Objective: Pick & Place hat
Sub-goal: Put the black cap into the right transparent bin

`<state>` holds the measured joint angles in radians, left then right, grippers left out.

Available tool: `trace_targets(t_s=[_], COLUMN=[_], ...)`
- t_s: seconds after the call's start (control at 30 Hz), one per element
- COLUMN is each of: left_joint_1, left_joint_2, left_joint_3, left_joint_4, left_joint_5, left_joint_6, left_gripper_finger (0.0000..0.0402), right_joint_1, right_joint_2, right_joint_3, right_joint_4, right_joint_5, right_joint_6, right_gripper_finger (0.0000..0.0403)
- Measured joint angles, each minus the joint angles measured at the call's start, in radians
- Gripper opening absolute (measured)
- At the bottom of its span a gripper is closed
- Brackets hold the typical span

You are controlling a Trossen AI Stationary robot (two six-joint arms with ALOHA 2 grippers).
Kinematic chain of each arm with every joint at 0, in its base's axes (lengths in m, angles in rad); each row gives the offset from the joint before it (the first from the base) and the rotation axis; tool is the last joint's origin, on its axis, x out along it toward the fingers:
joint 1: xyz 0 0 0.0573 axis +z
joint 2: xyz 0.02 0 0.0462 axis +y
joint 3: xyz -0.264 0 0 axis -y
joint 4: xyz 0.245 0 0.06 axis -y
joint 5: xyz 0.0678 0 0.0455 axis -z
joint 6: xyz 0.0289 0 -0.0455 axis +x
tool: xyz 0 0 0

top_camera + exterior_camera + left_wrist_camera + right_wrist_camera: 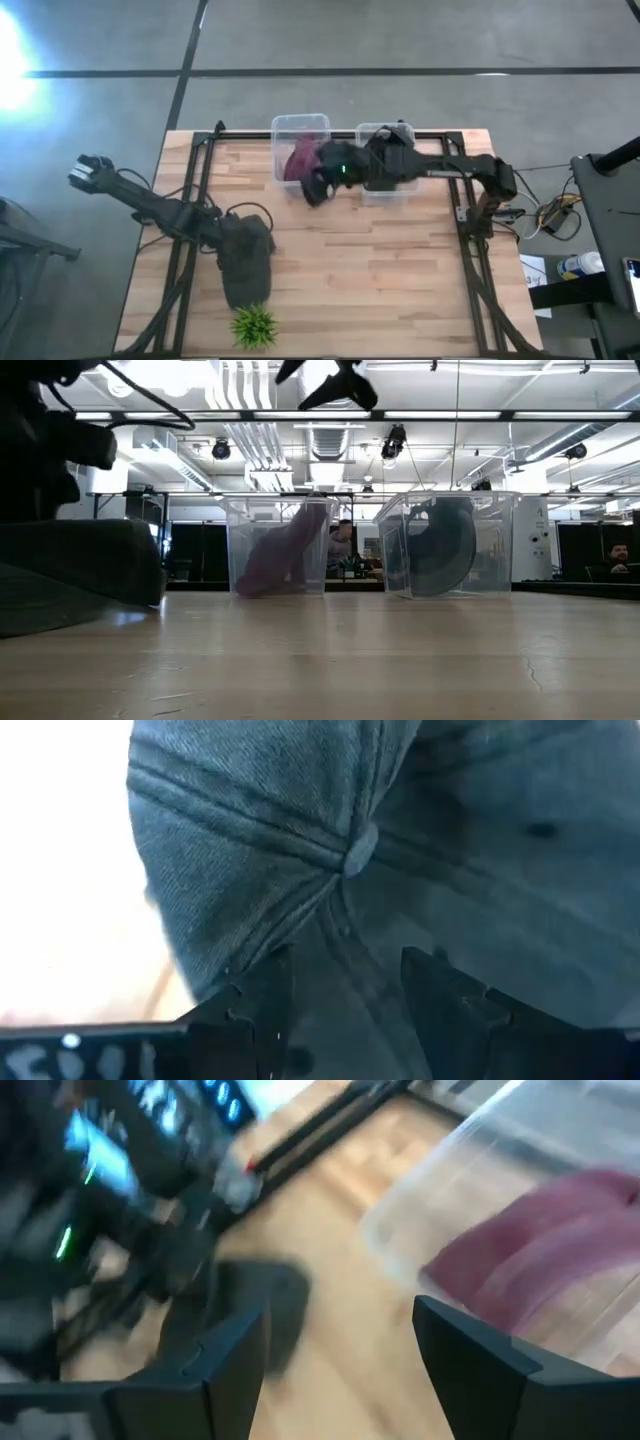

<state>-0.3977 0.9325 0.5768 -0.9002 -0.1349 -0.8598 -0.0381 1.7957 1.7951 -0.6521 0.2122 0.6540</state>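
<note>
A dark grey cap (245, 262) lies crown up on the table's near left part; in the low view the cap (75, 565) shows at the left. My left gripper (350, 965) is open right over its crown, near the top button (360, 846). A maroon hat (300, 157) leans in the left clear bin (290, 122). My right gripper (318, 188) is open and empty, in the air beside that bin. The right wrist view shows the maroon hat (560, 1230) through the bin wall. Another dark hat (442, 545) stands in the right bin (505, 540). My left gripper comes at the dark grey cap's crown (340, 935) from above, fingers (262, 995) spread on either side of a seam just off the button. I cannot tell whether the fingertips touch the cloth. The cap rests on the table.
A small green plant (253, 326) stands at the near edge, just beyond the cap. A black frame (470, 215) runs along the table's left, right and far sides. The wooden middle (370, 270) is bare. People show in the room behind, in the low view.
</note>
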Motion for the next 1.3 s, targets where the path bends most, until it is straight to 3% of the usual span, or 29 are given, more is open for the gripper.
trace_targets(t_s=[0.1,0.23,0.37,0.47,0.53,0.6,0.67,0.8,0.93,1.1,1.2,1.3], left_joint_1=[0.02,0.055,0.076,0.084,0.084,0.082,0.08,0.08,0.083,0.084,0.084,0.084], left_joint_2=[0.0,0.008,0.051,0.079,0.07,0.042,0.03,0.061,0.095,0.107,0.112,0.122], left_joint_3=[-0.058,-0.132,-0.203,-0.206,-0.156,-0.072,0.052,0.298,0.392,0.294,0.174,0.036], left_joint_4=[0.201,0.578,0.997,1.138,1.111,0.955,0.64,-0.027,-0.409,-0.488,-0.347,-0.052], left_joint_5=[-0.077,-0.086,-0.093,-0.093,-0.089,-0.084,-0.1,-0.233,-0.237,-0.242,-0.234,-0.164], left_joint_6=[0.046,0.085,0.146,0.185,0.192,0.219,0.241,0.18,0.008,-0.198,-0.282,-0.296], left_gripper_finger=[0.0179,0.0179,0.0179,0.0179,0.0179,0.0178,0.0176,0.0171,0.0169,0.0169,0.0169,0.0169], right_joint_1=[0.076,0.163,0.23,0.257,0.272,0.284,0.296,0.308,0.306,0.306,0.306,0.306], right_joint_2=[-0.003,-0.01,-0.01,-0.013,-0.013,-0.013,-0.013,-0.013,-0.013,-0.013,-0.013,-0.013], right_joint_3=[-0.003,-0.003,-0.004,-0.004,-0.004,-0.004,-0.004,-0.004,-0.007,-0.018,-0.02,-0.021], right_joint_4=[-0.058,-0.089,-0.12,-0.166,-0.198,-0.223,-0.237,-0.254,-0.256,-0.257,-0.256,-0.256], right_joint_5=[-0.001,0.011,0.102,0.136,0.15,0.162,0.175,0.199,0.209,0.21,0.21,0.21], right_joint_6=[-0.004,0.056,0.124,0.18,0.213,0.235,0.258,0.27,0.271,0.271,0.281,0.282], right_gripper_finger=[0.0246,0.0241,0.0234,0.0233,0.0233,0.0233,0.0232,0.0231,0.0231,0.0231,0.0231,0.0231])
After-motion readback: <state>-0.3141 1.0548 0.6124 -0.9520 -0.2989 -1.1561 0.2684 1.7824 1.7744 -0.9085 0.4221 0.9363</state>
